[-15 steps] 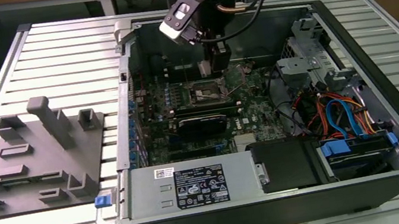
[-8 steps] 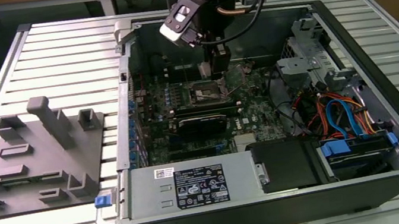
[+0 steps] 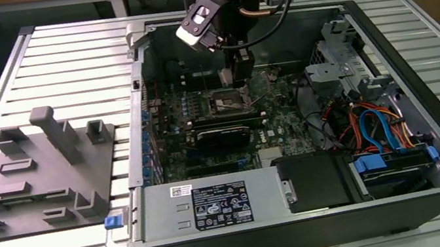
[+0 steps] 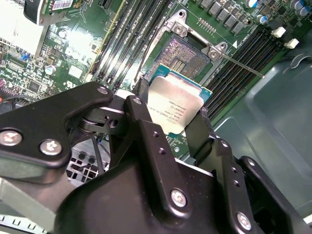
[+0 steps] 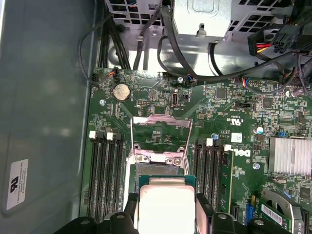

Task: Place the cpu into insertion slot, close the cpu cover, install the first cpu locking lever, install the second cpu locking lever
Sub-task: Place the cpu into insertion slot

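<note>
i've got the gripper (image 4: 171, 109) clamped on the cpu (image 4: 181, 97) by two opposite edges, hovering just above the insertion slot (image 4: 183, 53) on the motherboard (image 5: 229, 107), cpu cover (image 5: 161, 120) flipped open, and if it lands skewed i'd guess it mashes the slot.

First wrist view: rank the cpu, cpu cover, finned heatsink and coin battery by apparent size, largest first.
1. cpu and cpu cover: alike; the cpu is nearer the camera, so unranked.
2. finned heatsink.
3. coin battery.
</note>
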`<state>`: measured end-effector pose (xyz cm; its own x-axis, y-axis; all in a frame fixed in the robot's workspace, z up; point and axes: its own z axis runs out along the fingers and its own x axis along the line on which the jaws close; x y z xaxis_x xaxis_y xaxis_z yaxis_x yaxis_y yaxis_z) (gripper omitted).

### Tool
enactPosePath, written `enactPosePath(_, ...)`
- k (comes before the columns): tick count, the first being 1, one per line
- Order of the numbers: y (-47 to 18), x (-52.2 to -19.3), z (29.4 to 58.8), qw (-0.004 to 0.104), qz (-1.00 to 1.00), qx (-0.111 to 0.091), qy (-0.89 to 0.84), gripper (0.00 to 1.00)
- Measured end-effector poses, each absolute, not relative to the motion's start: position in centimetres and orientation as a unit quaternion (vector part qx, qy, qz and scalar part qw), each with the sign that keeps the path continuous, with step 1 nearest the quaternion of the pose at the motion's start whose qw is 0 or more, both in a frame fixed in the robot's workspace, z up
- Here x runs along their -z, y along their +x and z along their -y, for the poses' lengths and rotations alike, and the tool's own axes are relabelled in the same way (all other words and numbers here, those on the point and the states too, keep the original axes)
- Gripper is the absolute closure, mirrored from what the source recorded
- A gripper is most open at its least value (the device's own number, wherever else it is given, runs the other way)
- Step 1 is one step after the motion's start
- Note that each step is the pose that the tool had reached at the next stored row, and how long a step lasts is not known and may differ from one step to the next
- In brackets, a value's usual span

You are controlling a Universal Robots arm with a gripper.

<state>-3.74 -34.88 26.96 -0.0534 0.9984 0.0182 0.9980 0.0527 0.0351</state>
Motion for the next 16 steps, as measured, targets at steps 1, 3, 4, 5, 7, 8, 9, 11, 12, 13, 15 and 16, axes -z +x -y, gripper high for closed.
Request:
enactPosePath(1,-3.74,-26.96,34.88,0.005,-0.725,-0.019,0.688,0.46)
enactPosePath(3,-3.74,-26.96,34.87,0.005,-0.725,-0.019,0.688,0.46)
enactPosePath(4,-3.74,-26.96,34.88,0.005,-0.725,-0.019,0.688,0.46)
enactPosePath(5,-3.74,-26.96,34.88,0.005,-0.725,-0.019,0.688,0.46)
enactPosePath(7,-3.74,-26.96,34.87,0.005,-0.726,-0.019,0.688,0.46)
enactPosePath(8,-3.74,-26.96,34.87,0.005,-0.725,-0.019,0.688,0.46)
enactPosePath(9,-3.74,-26.96,34.87,0.005,-0.725,-0.019,0.688,0.46)
enactPosePath(11,-3.74,-26.96,34.85,0.005,-0.725,-0.019,0.688,0.46)
enactPosePath(12,-3.74,-26.96,34.84,0.005,-0.725,-0.019,0.688,0.46)
enactPosePath(13,-3.74,-26.96,34.84,0.005,-0.725,-0.019,0.688,0.46)
enactPosePath(15,-3.74,-26.96,34.84,0.005,-0.725,-0.019,0.688,0.46)
enactPosePath(16,-3.74,-26.96,34.84,0.005,-0.725,-0.019,0.688,0.46)
